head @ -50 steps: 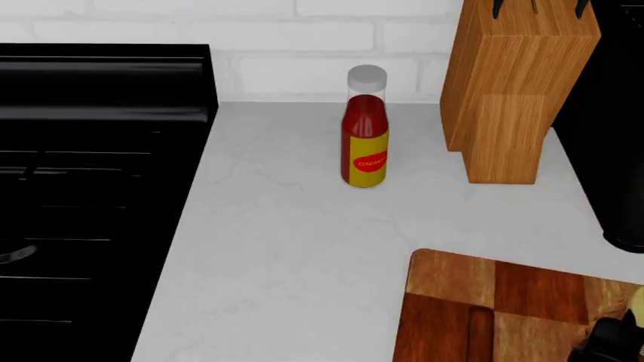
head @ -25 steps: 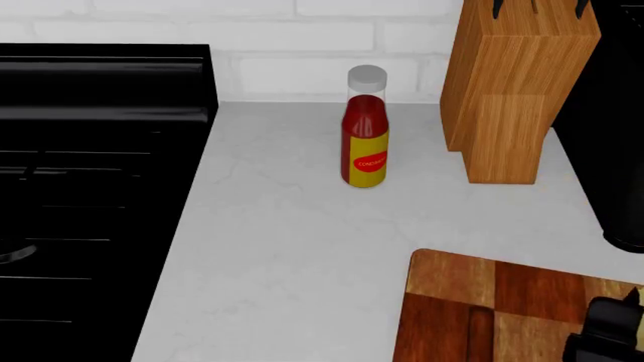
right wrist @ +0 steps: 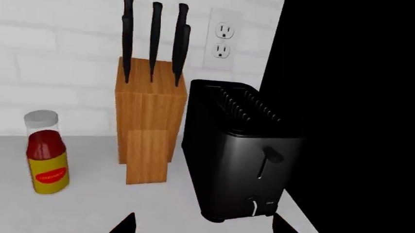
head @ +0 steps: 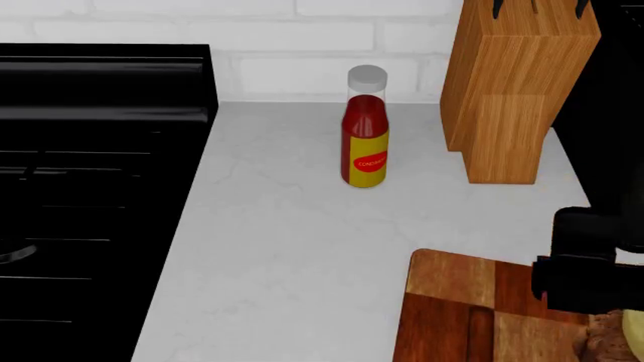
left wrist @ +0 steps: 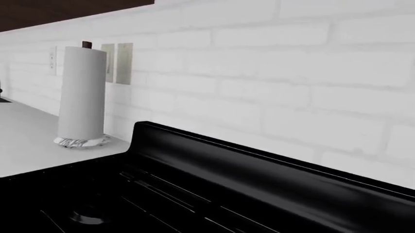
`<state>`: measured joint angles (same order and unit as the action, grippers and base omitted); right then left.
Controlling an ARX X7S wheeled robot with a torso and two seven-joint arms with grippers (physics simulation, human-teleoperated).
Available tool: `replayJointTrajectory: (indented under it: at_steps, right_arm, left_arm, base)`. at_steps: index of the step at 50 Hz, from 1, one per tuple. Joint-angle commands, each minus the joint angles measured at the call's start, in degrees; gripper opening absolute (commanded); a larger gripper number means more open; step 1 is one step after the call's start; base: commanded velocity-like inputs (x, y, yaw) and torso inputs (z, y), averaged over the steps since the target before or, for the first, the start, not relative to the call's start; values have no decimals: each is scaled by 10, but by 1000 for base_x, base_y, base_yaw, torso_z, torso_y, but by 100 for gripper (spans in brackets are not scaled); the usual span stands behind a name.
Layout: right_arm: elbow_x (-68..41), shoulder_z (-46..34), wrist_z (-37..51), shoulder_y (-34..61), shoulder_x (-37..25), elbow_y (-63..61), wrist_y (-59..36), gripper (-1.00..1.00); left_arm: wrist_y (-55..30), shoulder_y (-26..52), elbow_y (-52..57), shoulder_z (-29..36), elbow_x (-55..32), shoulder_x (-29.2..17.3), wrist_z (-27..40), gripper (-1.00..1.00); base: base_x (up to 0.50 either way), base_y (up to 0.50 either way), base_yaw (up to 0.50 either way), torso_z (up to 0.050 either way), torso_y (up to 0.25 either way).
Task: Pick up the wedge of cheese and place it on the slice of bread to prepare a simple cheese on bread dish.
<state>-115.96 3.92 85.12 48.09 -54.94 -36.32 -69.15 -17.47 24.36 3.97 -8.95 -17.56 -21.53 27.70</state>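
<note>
White brick backs a pale marbled countertop (head: 292, 249) in the head view, with a black stove (head: 90, 188) at its left edge. A red-and-yellow condiment bottle (head: 364, 128) stands near the wall, and a wooden knife block (head: 513, 90) stands to its right, apart from it. At the lower right lies a chequered cutting board (head: 453, 309); the dark body of the right arm (head: 589, 260) hangs over its far right part and hides much of what lies there. Just below that arm, at the frame's corner, a sliver of the wedge of cheese (head: 635, 326) shows pale yellow, touching a bit of the rough brown slice of bread (head: 607, 341). The right wrist view adds a black toaster (right wrist: 240, 160) beside the knife block and a wall outlet (right wrist: 224, 39) above it; only two dark fingertips (right wrist: 123, 225) peek in at its edge, set wide apart. The left wrist view shows a paper towel roll (left wrist: 81, 94) beyond the stove; the left gripper is out of sight.
</note>
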Motion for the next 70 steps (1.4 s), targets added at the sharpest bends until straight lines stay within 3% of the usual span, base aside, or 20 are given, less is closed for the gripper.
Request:
replayJointTrajectory:
  at_steps: [1,10,23,24,25,31,52,61,64,65,67,70]
  right_arm:
    - [-70,-183,47,162,-88,-69,122,100]
    - [-47,-346,46,277,-107,-159,227,100]
    - [42,-388,15,250,-14,-188,229,100]
    - [61,-396,4,243,7,-182,224,100]
    - [68,-397,-3,241,13,-180,223,100]
    - [113,-414,-40,224,59,-161,213,100]
    - [303,-418,-210,110,119,-114,250,100]
    - [324,-413,-223,89,115,-116,265,100]
    - [326,-412,-224,87,114,-119,267,100]
    - [324,-411,-222,87,113,-122,267,100]
    - [328,-409,-224,84,111,-126,271,100]
    - [333,-405,-222,83,109,-139,276,100]
  left_arm:
    - [-3,0,1,2,-2,-2,-1,100]
    - [-4,0,1,6,0,-5,-2,100]
    - [-14,0,3,9,-4,-9,-5,100]
    - [-81,6,68,10,-15,-16,19,100]
    - [-85,7,71,9,-17,-17,20,100]
    - [-28,5,10,6,-11,-12,-2,100]
    - [-8,1,2,5,-13,-12,-8,100]
    - [-8,-7,14,5,-18,-16,-16,100]
    - [-7,-32,65,6,-31,-26,-32,100]
    - [-53,-41,110,-19,-107,-27,-49,100]
    - [-73,-61,186,-20,-90,-45,-20,100]
    - [-153,-95,368,-65,-178,-84,2,100]
  base:
    - [0,0,0,0,0]
    - [0,0,0,0,0]
    - [0,0,0,0,0]
    - [0,0,0,0,0]
    - [0,0,0,0,0]
    - [0,0,0,0,0]
    - [0,0,0,0,0]
    - [0,0,0,0,0]
    - [0,0,0,0,0]
    - [0,0,0,0,0]
    - [0,0,0,0,0]
    - [0,0,0,0,0]
